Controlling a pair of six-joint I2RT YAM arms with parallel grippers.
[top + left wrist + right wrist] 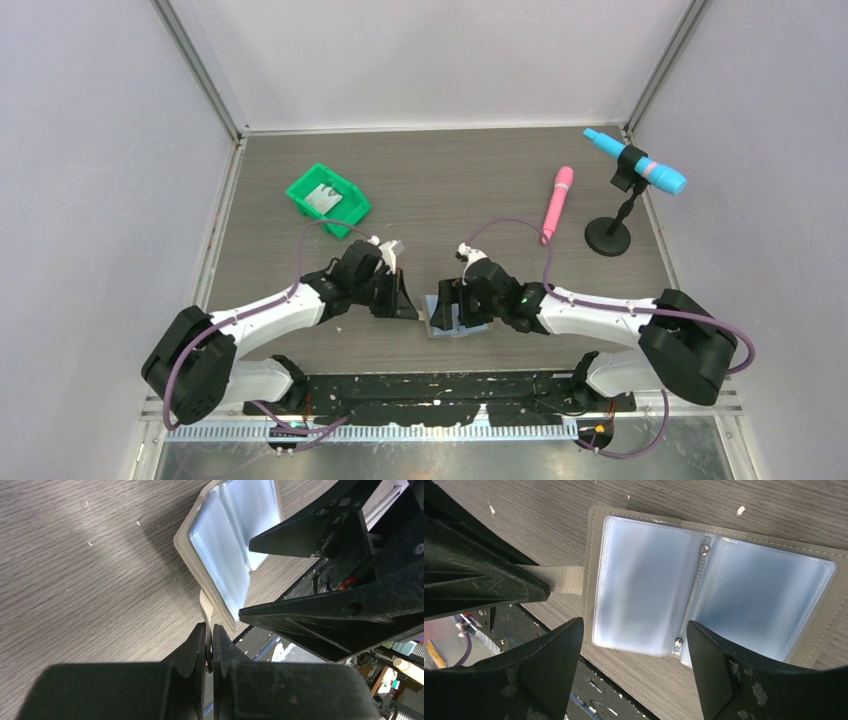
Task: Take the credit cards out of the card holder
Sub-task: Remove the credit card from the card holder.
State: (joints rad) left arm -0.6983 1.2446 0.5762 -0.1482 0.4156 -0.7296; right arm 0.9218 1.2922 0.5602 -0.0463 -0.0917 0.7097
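Left gripper [210, 632] fingers are pressed together on the grey tab [206, 607], probably to anchor the card holder [596, 555]. It lies spread open on the table [75, 580] at the near edge, between the arms. Right gripper [634, 625] hovers over its clear pockets, jaws wide apart and holding nothing, probably ready to reach in. Whether credit cards are inside I cannot tell.

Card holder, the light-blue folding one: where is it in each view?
Top external: light-blue folding card holder just below centre.
Left wrist: card holder upper centre.
Right wrist: card holder centre, opened flat.
Shared landmark: its grey strap tab, pinched in left end effector.
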